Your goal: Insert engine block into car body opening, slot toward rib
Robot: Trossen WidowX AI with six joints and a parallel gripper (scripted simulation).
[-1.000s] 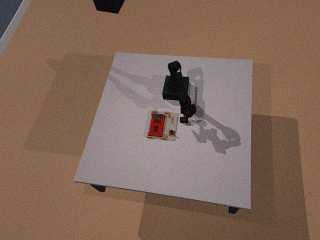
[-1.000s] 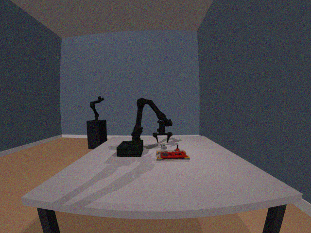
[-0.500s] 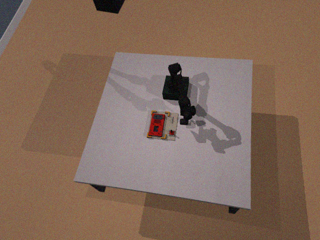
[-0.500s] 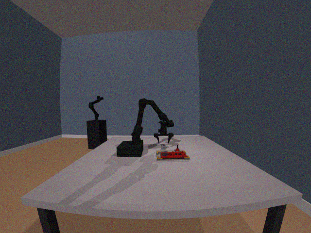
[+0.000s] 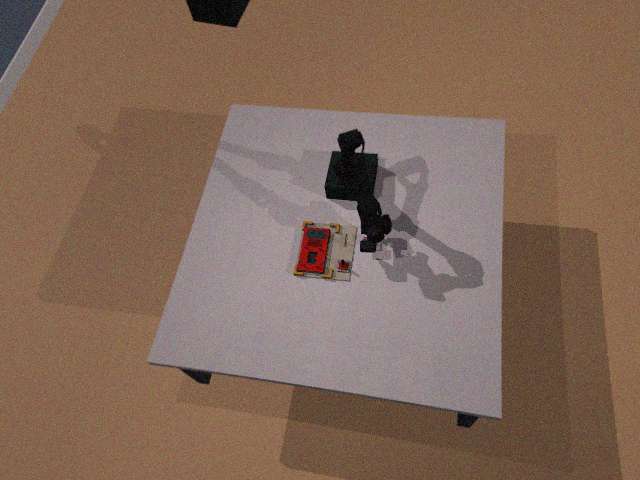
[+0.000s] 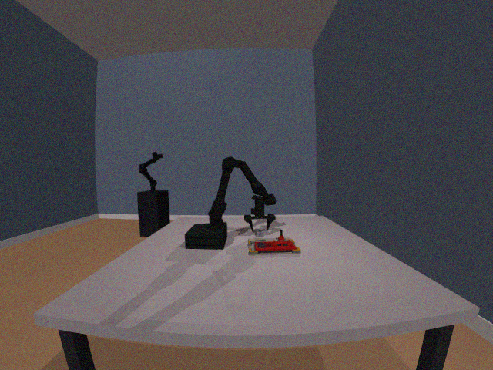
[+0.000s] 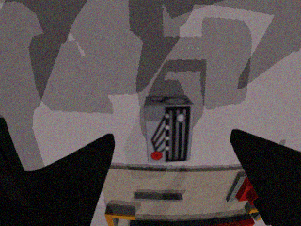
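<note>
The engine block (image 6: 260, 233) (image 7: 159, 113) is a small grey block with black-striped slots and a red dot. It sits on the table just beyond the tray's edge in the wrist view; the top view does not show it clearly under the arm. My gripper (image 6: 260, 230) (image 7: 173, 137) is open and empty, its fingers above and on either side of the block. The red car body (image 5: 321, 251) (image 6: 270, 246) lies between yellow corner pieces, with a dark opening (image 5: 312, 257) in it. The rib cannot be made out.
The beige tray (image 5: 338, 253) (image 7: 207, 188) under the car body bears a dark bar (image 5: 345, 239) (image 7: 158, 195) and a small red piece with a black lever (image 5: 343, 265) (image 6: 280, 236). The arm's dark base (image 5: 338, 192) (image 6: 206, 237) stands behind.
</note>
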